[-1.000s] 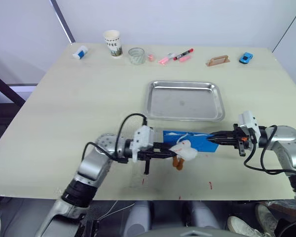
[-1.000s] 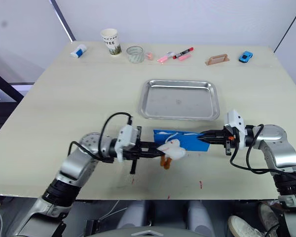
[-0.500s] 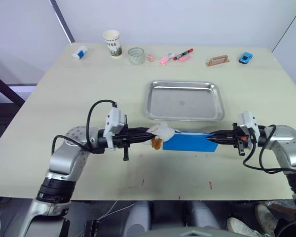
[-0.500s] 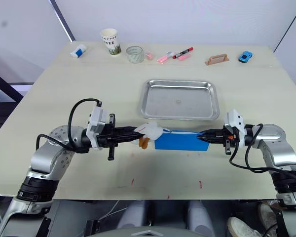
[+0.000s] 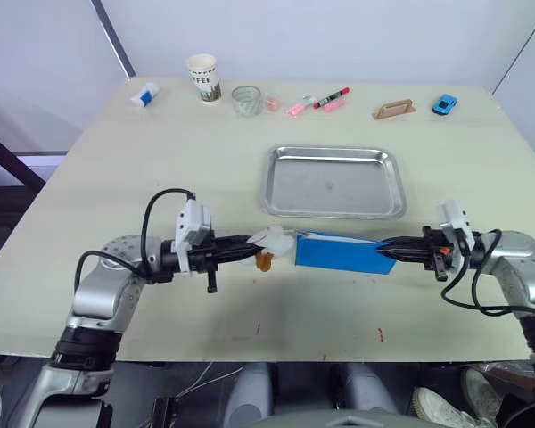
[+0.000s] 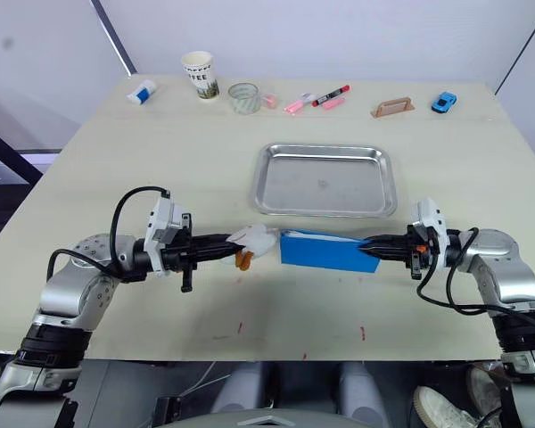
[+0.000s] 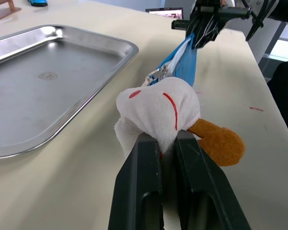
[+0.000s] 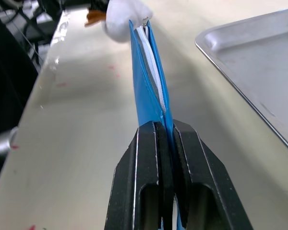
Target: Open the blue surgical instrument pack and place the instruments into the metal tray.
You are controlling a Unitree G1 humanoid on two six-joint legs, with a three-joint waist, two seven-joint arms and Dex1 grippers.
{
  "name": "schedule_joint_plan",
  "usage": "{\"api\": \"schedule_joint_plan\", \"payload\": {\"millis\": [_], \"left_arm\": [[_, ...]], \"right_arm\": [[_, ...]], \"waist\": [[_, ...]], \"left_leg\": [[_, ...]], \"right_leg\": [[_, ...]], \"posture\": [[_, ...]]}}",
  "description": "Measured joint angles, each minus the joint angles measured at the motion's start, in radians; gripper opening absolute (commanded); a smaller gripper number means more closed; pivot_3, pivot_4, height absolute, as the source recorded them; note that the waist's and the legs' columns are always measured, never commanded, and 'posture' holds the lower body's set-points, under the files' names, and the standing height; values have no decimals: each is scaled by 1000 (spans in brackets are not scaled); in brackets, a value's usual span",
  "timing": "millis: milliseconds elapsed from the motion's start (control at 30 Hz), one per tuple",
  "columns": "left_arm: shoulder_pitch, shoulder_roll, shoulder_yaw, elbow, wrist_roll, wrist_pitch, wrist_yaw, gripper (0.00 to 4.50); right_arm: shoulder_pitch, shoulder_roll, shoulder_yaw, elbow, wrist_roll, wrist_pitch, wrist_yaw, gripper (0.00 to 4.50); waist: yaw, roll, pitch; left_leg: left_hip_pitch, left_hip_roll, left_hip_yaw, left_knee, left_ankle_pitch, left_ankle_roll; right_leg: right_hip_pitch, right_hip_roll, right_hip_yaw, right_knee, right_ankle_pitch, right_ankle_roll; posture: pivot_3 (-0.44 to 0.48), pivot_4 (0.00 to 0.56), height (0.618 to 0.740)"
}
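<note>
Left eye view: flat bright-blue plastic instrument pack [image 5: 343, 253] lies at 6 o'clock of the shiny steel tray [image 5: 335, 181]. Right fingers [image 8: 159, 143] pinch its edge; left fingers [image 7: 153, 153] pinch its white plush zipper charm [image 7: 159, 110].

Bright-blue pack [image 5: 343, 254], white-and-orange plush charm [image 7: 168, 112], silver tray [image 5: 334, 183].

The metal tray [image 5: 333, 181] is seen as bright stainless steel, smooth and glossy, with faint scuffing on its floor, and the table [image 5: 160, 160] beneath as a pale, matt, smooth laminate marked with a few red smears. The blue surgical instrument pack [image 5: 343, 253] appears as smooth, slightly glossy plastic with a white zip [image 8: 152, 72] along its edge, while a small white toy [image 7: 158, 111] is made of soft, nubbly fabric with an orange felt-like part. Both grippers' fingers [image 7: 144, 191] are noted as smooth black plastic with a slight sheen.
</note>
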Motion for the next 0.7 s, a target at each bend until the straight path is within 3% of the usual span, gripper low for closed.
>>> {"api": "schedule_joint_plan", "payload": {"millis": [700], "left_arm": [[55, 17, -2, 123, 80, -124, -91, 39]], "right_arm": [[8, -3, -92, -107, 152, 212, -34, 0]], "waist": [[0, 0, 0]], "left_leg": [[0, 0, 0, 0, 0, 0]], "right_leg": [[0, 0, 0, 0, 0, 0]], "posture": [[0, 150, 740]]}}
